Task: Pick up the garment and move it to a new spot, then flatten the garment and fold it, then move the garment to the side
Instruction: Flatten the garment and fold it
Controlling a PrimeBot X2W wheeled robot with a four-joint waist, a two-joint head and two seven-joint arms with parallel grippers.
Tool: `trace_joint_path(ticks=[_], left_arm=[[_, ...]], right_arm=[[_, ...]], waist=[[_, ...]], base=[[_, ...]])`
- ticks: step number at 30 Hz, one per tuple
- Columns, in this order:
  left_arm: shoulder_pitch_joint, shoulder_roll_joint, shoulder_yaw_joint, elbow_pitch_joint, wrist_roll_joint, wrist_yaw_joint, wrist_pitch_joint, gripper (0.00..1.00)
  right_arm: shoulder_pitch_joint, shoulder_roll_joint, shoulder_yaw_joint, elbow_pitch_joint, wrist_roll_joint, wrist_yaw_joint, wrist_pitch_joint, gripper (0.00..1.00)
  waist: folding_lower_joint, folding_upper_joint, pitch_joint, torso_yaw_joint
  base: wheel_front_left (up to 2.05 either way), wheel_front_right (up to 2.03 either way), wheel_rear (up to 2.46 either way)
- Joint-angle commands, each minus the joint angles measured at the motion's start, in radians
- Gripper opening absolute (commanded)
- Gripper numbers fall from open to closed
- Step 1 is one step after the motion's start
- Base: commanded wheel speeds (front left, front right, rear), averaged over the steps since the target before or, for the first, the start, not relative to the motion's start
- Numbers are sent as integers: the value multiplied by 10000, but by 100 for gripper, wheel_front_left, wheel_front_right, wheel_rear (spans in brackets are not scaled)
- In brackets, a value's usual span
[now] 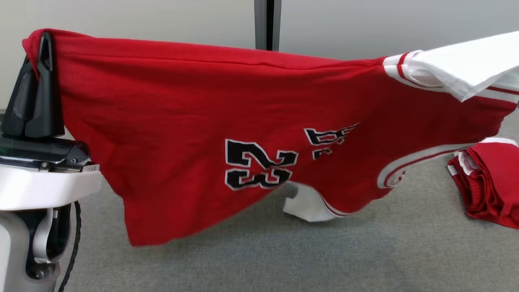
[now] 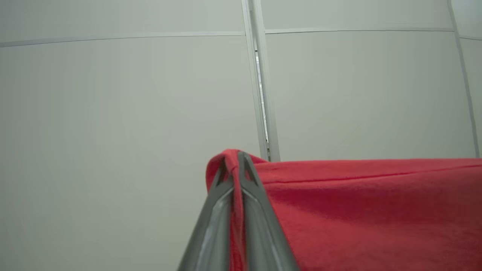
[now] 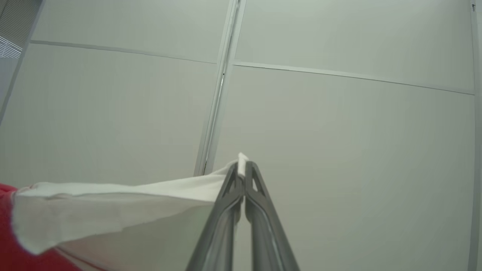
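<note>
Tension ran left to right: the garment (image 1: 182, 121), a red jersey printed with a 23, hung stretched in the air above the grey counter (image 1: 284, 259), its long axis lying across the scene between the 2 claws. The left claw (image 1: 43, 44) was pressed together on the red top corner at the far left. The right claw (image 3: 244, 165) was pinching the tip of the white sleeve (image 1: 458, 69) out to the right. Whether the sagging lower edge touched the counter could not be told. Each arm held its own end, so neither was nearer. Laying it flat looked to need both claws lowering together along that line, left of the folded red cloth (image 1: 490, 182) lying at the right.
</note>
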Motion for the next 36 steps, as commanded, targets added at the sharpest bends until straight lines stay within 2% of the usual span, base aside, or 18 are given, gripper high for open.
trace_joint_path(ticks=[1, 10, 15, 20, 25, 28, 29, 36], left_arm=[[-135, 77, 58, -19, 47, 21, 52, 0], [-281, -88, -95, 394, -357, -84, 182, 0], [-920, -204, -125, 1432, -734, -486, -183, 0], [-2651, -583, -290, 2915, -1066, -947, -606, 0], [-5073, -875, -342, 4917, -1186, -1418, -1204, 0], [-6479, -1019, -356, 6278, -1252, -1780, -1645, 0], [-6479, -1019, -356, 6278, -1252, -1780, -1645, 0], [-8771, -1261, -268, 9304, -1306, -2303, -2310, 0]], right_arm=[[-87, -57, -36, -48, 16, -11, 54, 0], [-455, 5, 30, 510, 424, -11, 229, 0], [-1210, 13, 148, 1399, 676, -11, -70, 0], [-3102, -232, 548, 2625, 953, -11, -555, 0], [-5980, -347, 1330, 4643, 1019, -11, -1381, 0], [-7799, -235, 1960, 6046, 1036, -11, -1975, 0], [-7799, -235, 1960, 6046, 1036, -11, -1975, 0], [-10764, 285, 3140, 9331, 1196, -9, -3047, 0]], waist=[[0, -1, -231, -81], [0, -1, -230, -29], [0, -1, 458, -16], [0, -1, 1515, 103], [0, -1, 2347, 79], [0, -1, 2673, 58], [0, -1, 2673, 58], [0, -1, 3066, -54]], base=[[0, 0, 0], [0, 0, 0], [0, 0, 0], [0, 0, 0], [0, 0, 0], [0, 0, 0], [0, 0, 0], [0, 0, 0]])
